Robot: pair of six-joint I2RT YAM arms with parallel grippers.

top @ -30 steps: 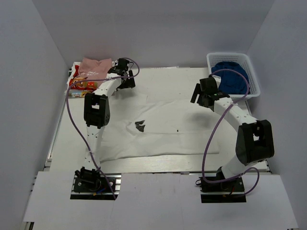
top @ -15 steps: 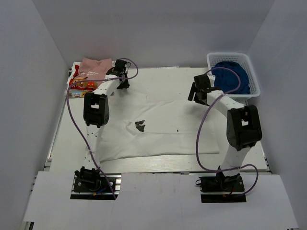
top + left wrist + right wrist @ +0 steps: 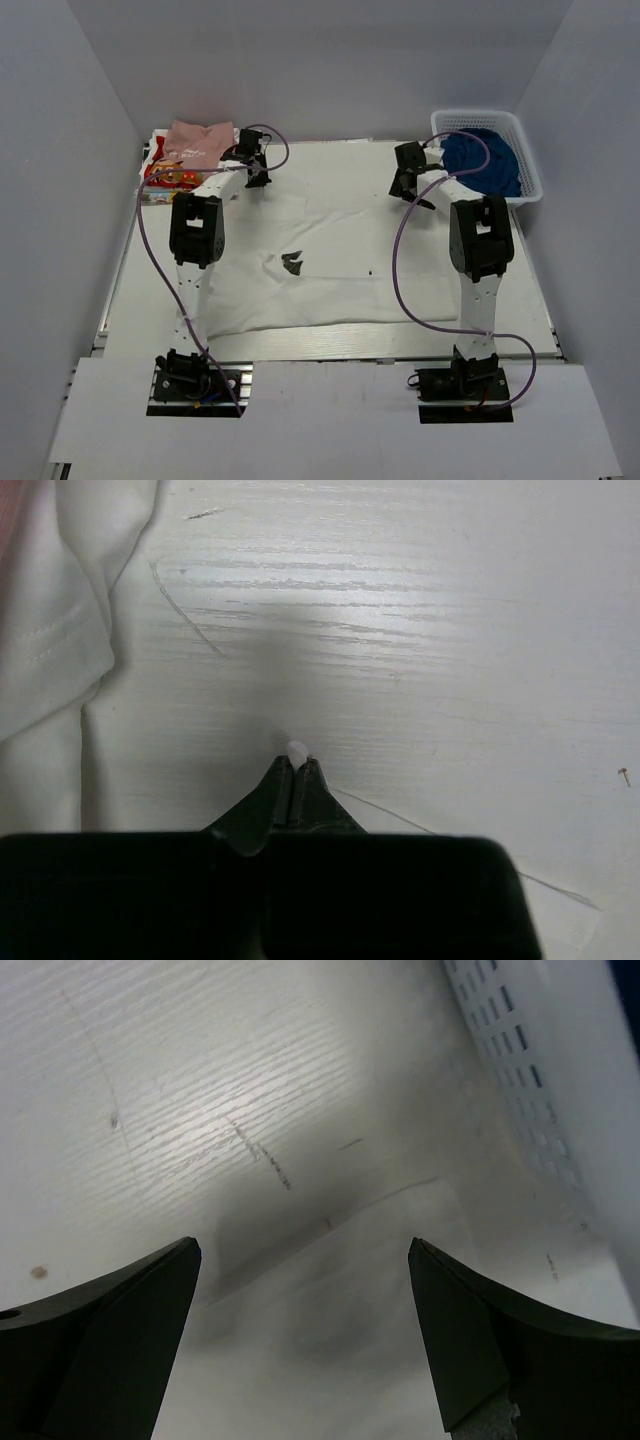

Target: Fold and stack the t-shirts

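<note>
The large white t-shirt (image 3: 330,260) lies spread on the table, its black print (image 3: 292,262) near the middle. My left gripper (image 3: 257,178) is at the shirt's far left corner. Its jaws are shut, and a small white nub of cloth shows between the tips (image 3: 297,758). White cloth of the folded stack bunches to the left. My right gripper (image 3: 404,190) hangs open over the shirt's far right corner (image 3: 380,1300), with one finger on each side (image 3: 303,1247). A pale pink t-shirt (image 3: 198,140) lies folded at the far left on one with red-yellow print (image 3: 168,181).
A white plastic basket (image 3: 531,186) holding blue cloth (image 3: 485,160) stands at the far right, and its wall (image 3: 560,1090) is close beside the right gripper. Grey walls enclose the table on three sides.
The left gripper has gone from open to shut at the shirt's far left corner. The right arm has swung inward and away to the shirt's far right corner, still open.
</note>
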